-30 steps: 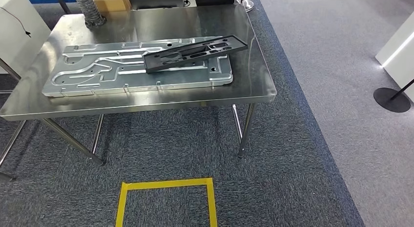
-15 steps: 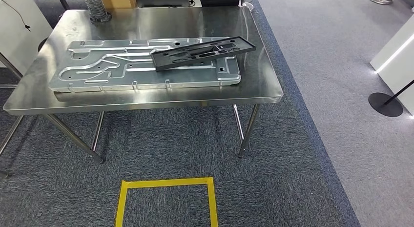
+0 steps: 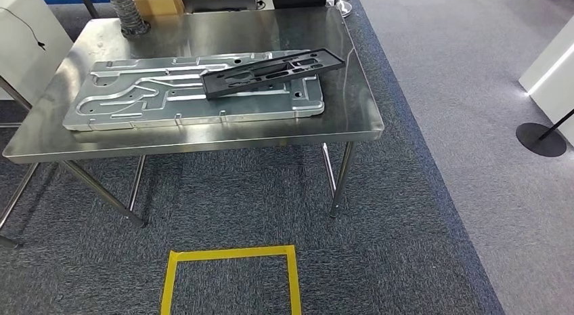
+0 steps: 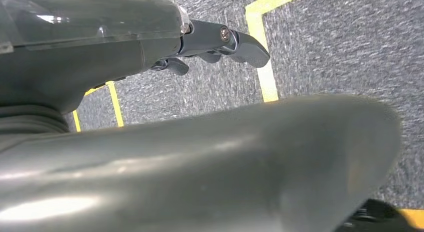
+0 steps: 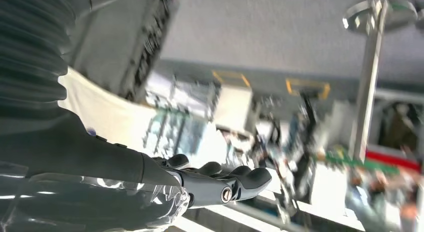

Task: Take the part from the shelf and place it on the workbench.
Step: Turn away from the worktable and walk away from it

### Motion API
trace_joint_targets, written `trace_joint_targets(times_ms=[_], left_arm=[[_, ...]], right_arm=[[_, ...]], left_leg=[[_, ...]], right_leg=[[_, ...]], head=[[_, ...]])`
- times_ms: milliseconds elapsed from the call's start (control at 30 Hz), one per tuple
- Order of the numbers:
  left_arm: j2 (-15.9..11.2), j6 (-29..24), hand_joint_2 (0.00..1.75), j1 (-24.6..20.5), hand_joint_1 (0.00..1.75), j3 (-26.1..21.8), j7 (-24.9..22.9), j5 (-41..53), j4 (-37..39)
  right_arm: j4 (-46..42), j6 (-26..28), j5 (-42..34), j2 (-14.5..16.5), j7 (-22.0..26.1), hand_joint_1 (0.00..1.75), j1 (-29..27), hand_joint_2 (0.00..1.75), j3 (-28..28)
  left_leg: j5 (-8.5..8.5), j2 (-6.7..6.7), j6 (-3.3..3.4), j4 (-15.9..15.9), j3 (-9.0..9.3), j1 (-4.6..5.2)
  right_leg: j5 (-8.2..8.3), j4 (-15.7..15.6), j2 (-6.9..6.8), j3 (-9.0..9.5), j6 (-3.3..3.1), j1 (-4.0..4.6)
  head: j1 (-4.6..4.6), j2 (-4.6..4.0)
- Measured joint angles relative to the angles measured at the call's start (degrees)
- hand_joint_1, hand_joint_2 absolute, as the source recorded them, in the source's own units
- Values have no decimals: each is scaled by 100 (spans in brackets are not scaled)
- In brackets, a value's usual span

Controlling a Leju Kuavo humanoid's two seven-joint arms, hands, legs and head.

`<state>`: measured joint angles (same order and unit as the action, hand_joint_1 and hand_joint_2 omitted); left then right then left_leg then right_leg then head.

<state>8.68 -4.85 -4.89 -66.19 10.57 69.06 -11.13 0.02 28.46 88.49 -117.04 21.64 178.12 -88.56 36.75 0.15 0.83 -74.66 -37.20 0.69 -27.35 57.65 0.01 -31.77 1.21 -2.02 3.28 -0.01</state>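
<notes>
A: Head view, what's there?
B: Steel bench [image 3: 203,135] ahead. Black part [image 3: 271,72] lies flat on a large silver plate [image 3: 189,98], its right end sticking past the plate's right edge. Grey hose [image 3: 125,13] and a cardboard box [image 3: 156,0] at the bench's far edge. Yellow tape square [image 3: 230,255] on the carpet in front.
A: Diff vs half a second ago?
B: Whole picture has shifted slightly left and down, so the camera moved. Part and plate keep the same relation to each other. Nothing on the bench moved.
A: Left wrist view?
B: Left robot hand [image 4: 210,47] hangs over the carpet and yellow tape [image 4: 262,52]. Fingers loosely extended, nothing held.
A: Right wrist view?
B: Right robot hand [image 5: 220,182] with fingers stretched out and slightly apart, holding nothing. Background is blurred; a pole on a round base [image 5: 370,67] is about all I can make out.
</notes>
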Motion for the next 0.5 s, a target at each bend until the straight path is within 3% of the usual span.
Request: trace_joint_targets(times_ms=[33, 100, 167, 300, 367, 467, 500], left_arm=[[1, 1, 0, 5, 0, -1, 19, -5, 0], [-1, 0, 0, 4, 0, -2, 77, -32, 0], [-6, -1, 0, -10, 0, -3, 136, -58, 0], [-9, -1, 0, -9, 0, -15, 175, -87, 0], [-7, -2, 0, -15, 0, -34, 175, -109, 0], [5, -4, 0, -10, 0, -61, 176, -132, 0], [11, -3, 0, -2, 0, -66, 176, -136, 0]], right_arm=[[-15, 82, -24, 1, 115, 0, 25, 175, -4], [-183, -54, -145, 4, 416, 0, 72, 175, -9], [-619, -590, -377, 13, 764, 0, 92, 175, -14], [-1891, -1954, -958, 61, 1361, 0, 130, 175, -18], [-2510, -2435, -1218, 86, 1563, 0, 135, 175, -20], [-3289, -3044, -1470, 90, 1638, 0, 133, 175, -26], [-3570, -3308, -1564, 79, 1641, 0, 109, 175, -31]], left_leg=[[-115, 0, 9, 103, 59, -6], [-517, 0, 71, 849, 442, 4], [-742, 8, 137, 1531, 761, 36], [-822, 18, 252, 1759, 807, 83], [-897, 26, 317, 1832, 814, 68], [-933, 30, 358, 1843, 772, 71], [-934, 30, 360, 1833, 759, 75]], right_leg=[[5, 0, 2, 1, 3, 4], [12, 1, 6, 15, 18, 10], [21, 11, 5, 14, 67, 18], [45, 18, 2, -15, 222, -27], [-151, 296, 2, -137, 256, -36], [-702, 1335, 2, -588, 286, -28], [-749, 1525, 1, -657, 296, -30]], head=[[0, -1], [-1, 0], [-1, 0], [-1, -1], [-1, -1], [-1, 0], [-1, 0]])
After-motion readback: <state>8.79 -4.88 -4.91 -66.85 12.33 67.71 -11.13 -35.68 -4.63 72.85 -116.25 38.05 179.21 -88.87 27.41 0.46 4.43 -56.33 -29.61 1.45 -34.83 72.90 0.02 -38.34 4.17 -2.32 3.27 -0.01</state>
